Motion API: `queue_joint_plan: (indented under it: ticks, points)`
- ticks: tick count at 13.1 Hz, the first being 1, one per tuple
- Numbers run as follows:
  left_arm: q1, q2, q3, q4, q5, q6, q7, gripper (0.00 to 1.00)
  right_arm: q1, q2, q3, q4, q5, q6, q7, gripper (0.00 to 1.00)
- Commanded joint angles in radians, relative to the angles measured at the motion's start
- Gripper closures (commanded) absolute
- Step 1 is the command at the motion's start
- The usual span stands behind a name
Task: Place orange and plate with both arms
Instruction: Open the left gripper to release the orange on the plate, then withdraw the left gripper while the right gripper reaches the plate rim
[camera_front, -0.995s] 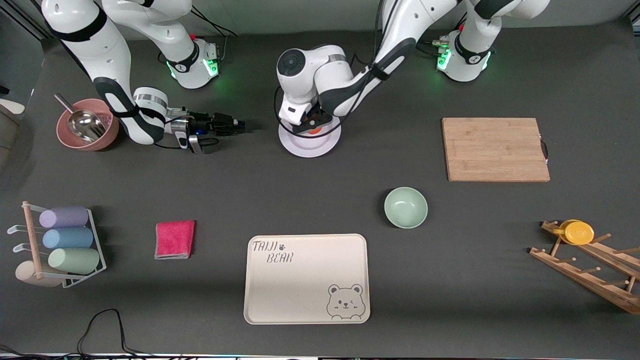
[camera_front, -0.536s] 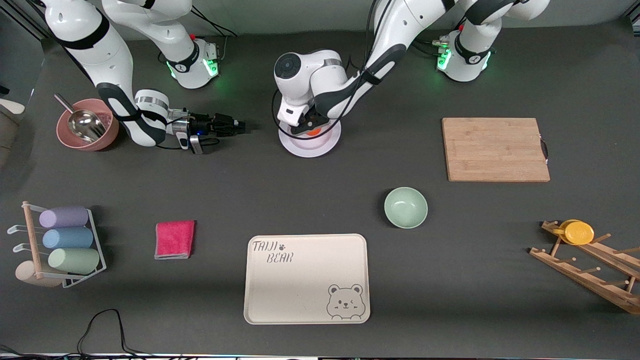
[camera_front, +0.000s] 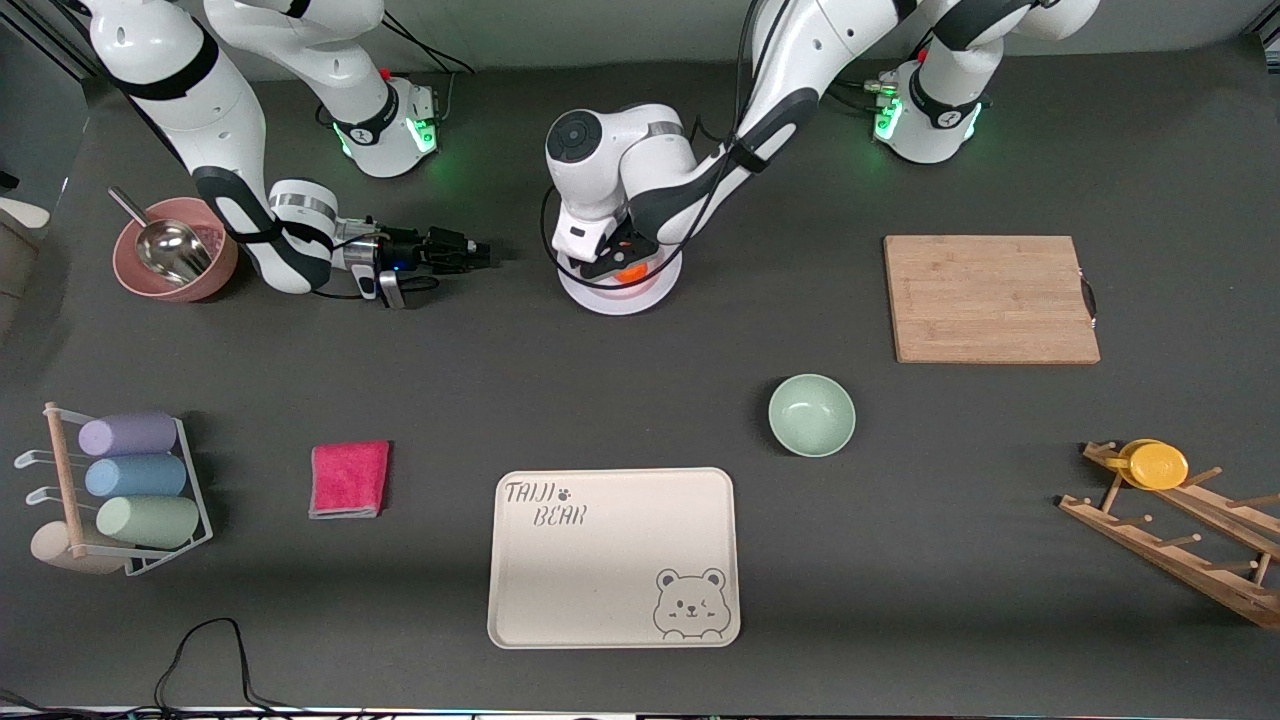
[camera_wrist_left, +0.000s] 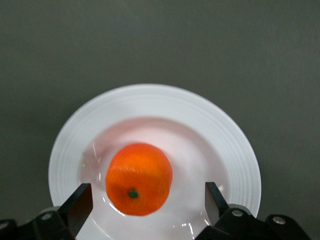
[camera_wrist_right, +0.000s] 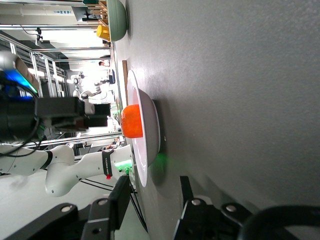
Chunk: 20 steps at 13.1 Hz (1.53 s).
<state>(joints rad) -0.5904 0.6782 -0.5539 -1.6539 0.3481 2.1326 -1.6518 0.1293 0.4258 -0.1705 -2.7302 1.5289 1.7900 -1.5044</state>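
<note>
The orange lies in the well of the white plate, which stands on the table between the two arm bases. My left gripper hangs just above the fruit, open, its fingers standing off either side of the orange without touching it; the plate rim circles it. My right gripper lies low over the table beside the plate, toward the right arm's end, pointing at it, open and empty. From the right wrist view the orange sits on the plate ahead of my right gripper.
A pink bowl with a metal scoop stands by the right arm's elbow. A wooden cutting board, pale-green bowl, cream bear tray, red cloth, a rack of cups and a wooden rack with a yellow cup lie nearer the camera.
The left gripper has opened and let the orange go onto the plate, and has stayed at about the same height. The right arm has stayed almost still.
</note>
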Motion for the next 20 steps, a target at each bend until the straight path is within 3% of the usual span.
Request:
queue_joint_plan:
  ticks: [1,5,9,11,15,20]
  points:
    - [0.093,-0.113,-0.015,-0.003,-0.004,-0.100,0.029,0.00,0.012,0.031,0.003,0.017,0.023,-0.003,-0.033,0.53]
    - [0.327,-0.294,-0.017,-0.009,-0.161,-0.253,0.306,0.00,0.120,0.033,0.003,0.027,0.144,0.005,-0.033,0.53]
    - [0.611,-0.382,-0.018,-0.012,-0.187,-0.402,0.641,0.00,0.257,0.080,0.006,0.050,0.338,0.003,-0.092,0.53]
    - [0.772,-0.442,-0.014,-0.014,-0.202,-0.479,0.858,0.00,0.288,0.093,0.008,0.060,0.381,0.002,-0.095,0.53]
    - [1.038,-0.496,-0.011,-0.011,-0.204,-0.473,1.145,0.00,0.305,0.113,0.055,0.081,0.450,-0.003,-0.103,0.53]
    - [1.146,-0.497,-0.006,0.000,-0.196,-0.454,1.259,0.00,0.306,0.136,0.121,0.125,0.510,0.005,-0.102,0.53]
